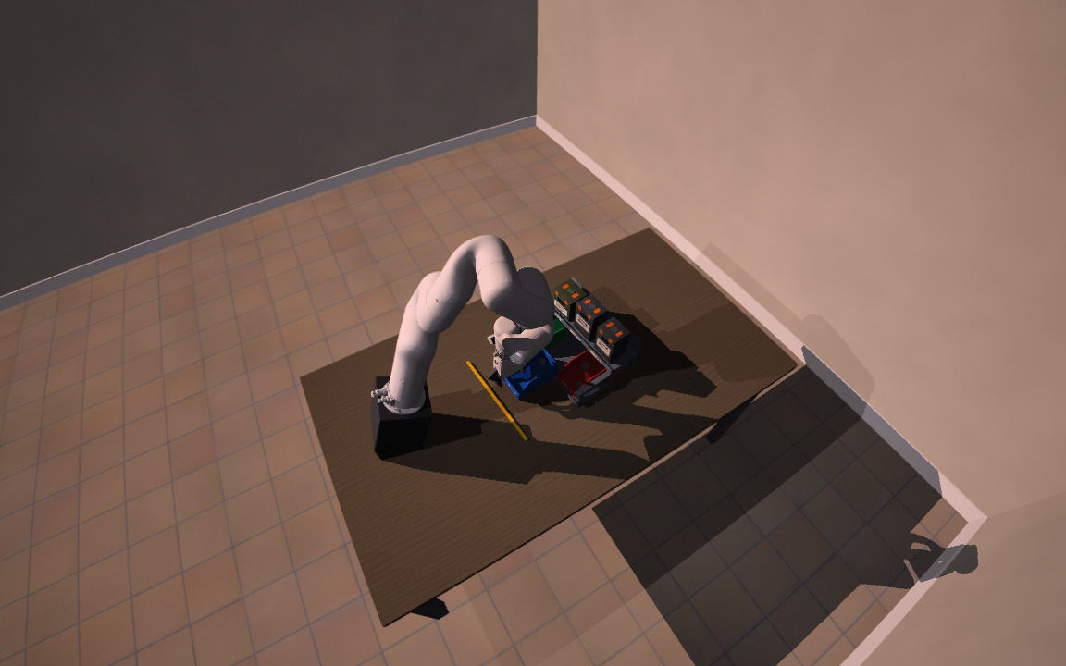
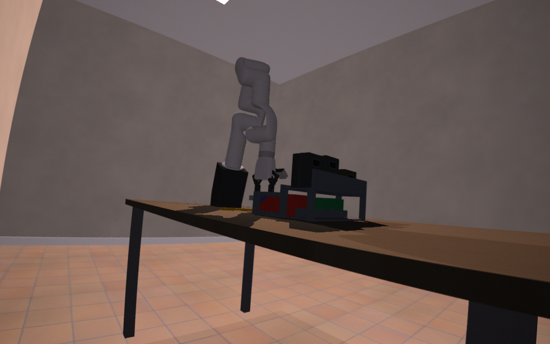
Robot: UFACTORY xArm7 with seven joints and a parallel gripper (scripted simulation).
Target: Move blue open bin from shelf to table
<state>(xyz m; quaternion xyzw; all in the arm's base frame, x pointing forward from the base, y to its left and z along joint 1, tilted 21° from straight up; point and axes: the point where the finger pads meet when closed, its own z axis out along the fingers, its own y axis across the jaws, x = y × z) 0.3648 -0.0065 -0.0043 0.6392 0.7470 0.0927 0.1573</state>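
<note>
Evidently the blue open bin [image 1: 530, 374] sits just below the gripper [image 2: 266, 183], beside the red bin [image 1: 582, 370] at the shelf's [image 2: 332, 181] front edge — whether its base lies wholly on the table top [image 1: 453, 505] I cannot tell. The gripper hangs released, fingers [image 2: 257, 181] spread wide, grasping nothing. My judgement: check the bin's seating first, then retreat straight upward without brushing its rim. Boxy, matte bins; dark angular shelf frame; wood-grained table; a thin yellow bar [image 1: 497, 400] lies off to the gripper's side.
</note>
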